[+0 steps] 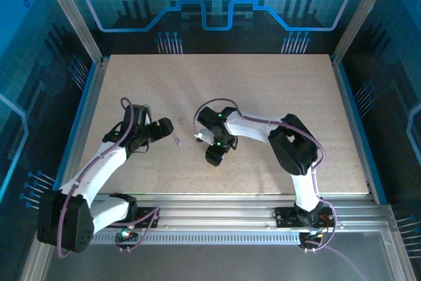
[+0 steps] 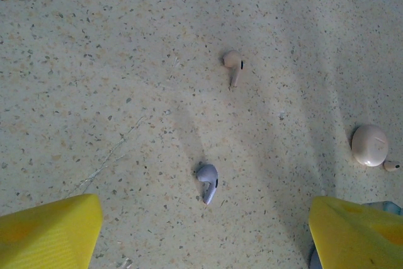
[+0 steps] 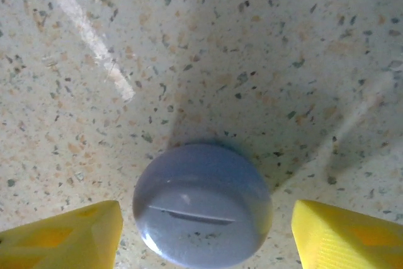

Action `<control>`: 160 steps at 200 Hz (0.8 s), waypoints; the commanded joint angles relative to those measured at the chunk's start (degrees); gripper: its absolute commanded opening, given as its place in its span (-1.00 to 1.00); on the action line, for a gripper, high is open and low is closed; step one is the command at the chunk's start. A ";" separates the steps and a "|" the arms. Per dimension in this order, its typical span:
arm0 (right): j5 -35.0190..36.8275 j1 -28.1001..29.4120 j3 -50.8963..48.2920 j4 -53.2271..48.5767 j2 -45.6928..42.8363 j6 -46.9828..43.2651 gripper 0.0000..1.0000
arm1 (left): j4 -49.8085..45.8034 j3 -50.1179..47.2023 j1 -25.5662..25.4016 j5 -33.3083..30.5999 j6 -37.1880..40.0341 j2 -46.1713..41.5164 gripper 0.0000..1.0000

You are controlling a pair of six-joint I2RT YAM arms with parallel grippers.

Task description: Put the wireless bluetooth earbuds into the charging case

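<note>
Left gripper [image 2: 204,212]: fingers apart and empty, hanging just short of the lavender earbud [image 2: 207,181].
Right gripper [image 3: 206,212]: fingers apart on either side of the lavender case [image 3: 201,203], not clamped on it, right of the lavender earbud.
Pink case [image 2: 369,145]: right of the lavender earbud, slightly farther.
Pink earbud [image 2: 233,65]: beyond the lavender earbud, loose.
Done: nothing seated.
Left: both earbuds lie bare on the table [image 2: 94,61]; the lavender case looks shut.

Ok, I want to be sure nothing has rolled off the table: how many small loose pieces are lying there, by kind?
Round plastic cases: 2 (pale pink round case, lavender round case).
Earbuds: 2 (pale pink earbud, lavender earbud).
Unidentified: 1 (tiny pale bit beside the pink case, too small to tell).
Total: 5.
</note>
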 commanded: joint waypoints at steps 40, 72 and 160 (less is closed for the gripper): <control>1.54 0.88 1.94 0.99 3.15 0.17 0.22 | -1.32 -0.42 0.40 1.78 1.33 -1.04 0.73; 2.57 0.89 0.95 2.27 1.63 0.83 0.03 | -0.51 -0.73 0.40 2.59 1.78 -0.86 0.73; -8.25 -6.05 -11.95 20.55 -15.53 19.23 -0.09 | 10.71 -2.93 -2.29 8.38 6.32 -0.25 0.60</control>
